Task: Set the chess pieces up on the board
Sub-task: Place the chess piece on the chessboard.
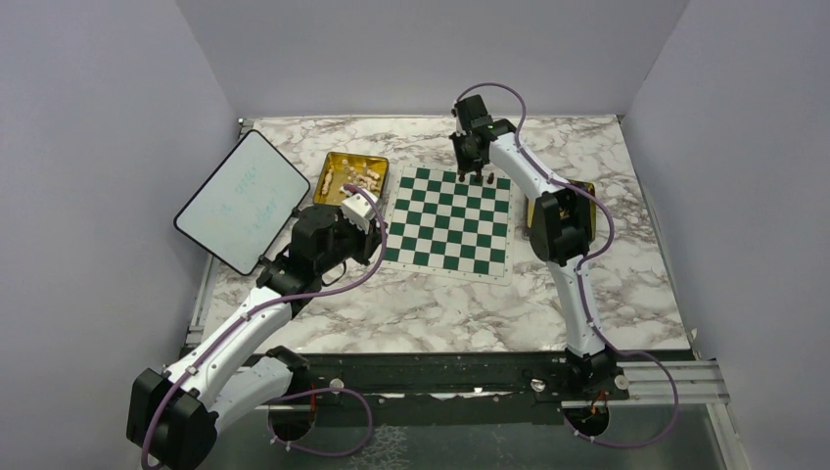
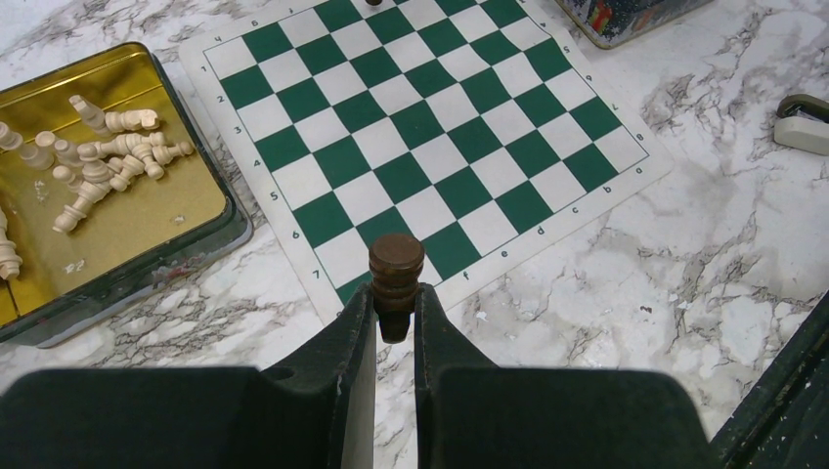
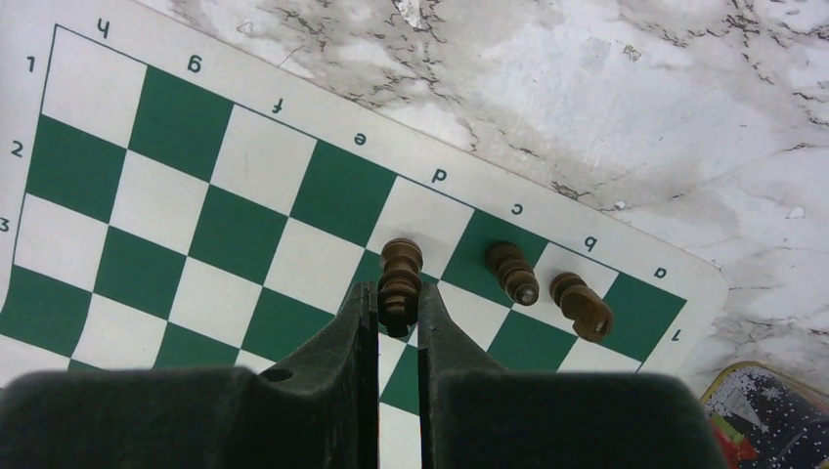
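Arm (image 1: 526,168) outstretched, right pincer (image 3: 398,301) clamping pawn (image 3: 401,259), perhaps

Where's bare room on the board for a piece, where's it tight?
Nearly all of the board is bare, from the gold tray side across. Tight only at the far right corner: two dark pieces stand beside the right gripper, shut on a third piece.

We see a white table (image 1: 440,304) with grey marble veining. The green-and-white board (image 1: 450,220) lies flat near its middle. Just beside the board's left edge sits 1 gold tray (image 1: 345,155), and left of that a rounded white tablet (image 1: 243,201) reaches past the table's edge. Another tin (image 2: 626,20) lies right of the board, with 1 small grey-beige block (image 2: 804,125) on the same side.
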`<state>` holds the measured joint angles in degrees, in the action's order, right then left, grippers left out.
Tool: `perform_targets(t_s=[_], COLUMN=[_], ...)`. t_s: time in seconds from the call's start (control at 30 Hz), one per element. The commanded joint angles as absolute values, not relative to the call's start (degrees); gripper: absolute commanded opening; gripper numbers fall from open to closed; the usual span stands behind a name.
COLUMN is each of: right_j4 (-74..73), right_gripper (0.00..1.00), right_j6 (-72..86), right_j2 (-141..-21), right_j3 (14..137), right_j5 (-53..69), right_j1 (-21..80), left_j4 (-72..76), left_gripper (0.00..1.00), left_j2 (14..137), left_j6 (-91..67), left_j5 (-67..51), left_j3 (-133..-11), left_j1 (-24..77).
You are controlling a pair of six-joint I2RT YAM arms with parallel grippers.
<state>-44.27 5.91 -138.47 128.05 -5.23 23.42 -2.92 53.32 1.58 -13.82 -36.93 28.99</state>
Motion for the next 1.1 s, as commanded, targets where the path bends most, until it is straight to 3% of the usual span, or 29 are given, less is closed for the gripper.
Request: perform_targets(t_s=[0.0,1.07], right_j4=[-46.2,-47.4], right_gripper=[0.12,0.14], right_j6=[5.6,5.4], right_j2=[-140.6,-144.0], right_j3=[130.9,134.2], right_j5=[-4.2,-2.8], right_j1=[22.6,21.9], left_j4=[-2.6,-2.5], left_gripper=[0.00,0.00], left_j2=[52.1,52.9], left_j6=[2.0,2.1], left_j5=[-15.1,-15.2], left_j3=[-36.3,-36.3], left_j1=[29.2,29.2])
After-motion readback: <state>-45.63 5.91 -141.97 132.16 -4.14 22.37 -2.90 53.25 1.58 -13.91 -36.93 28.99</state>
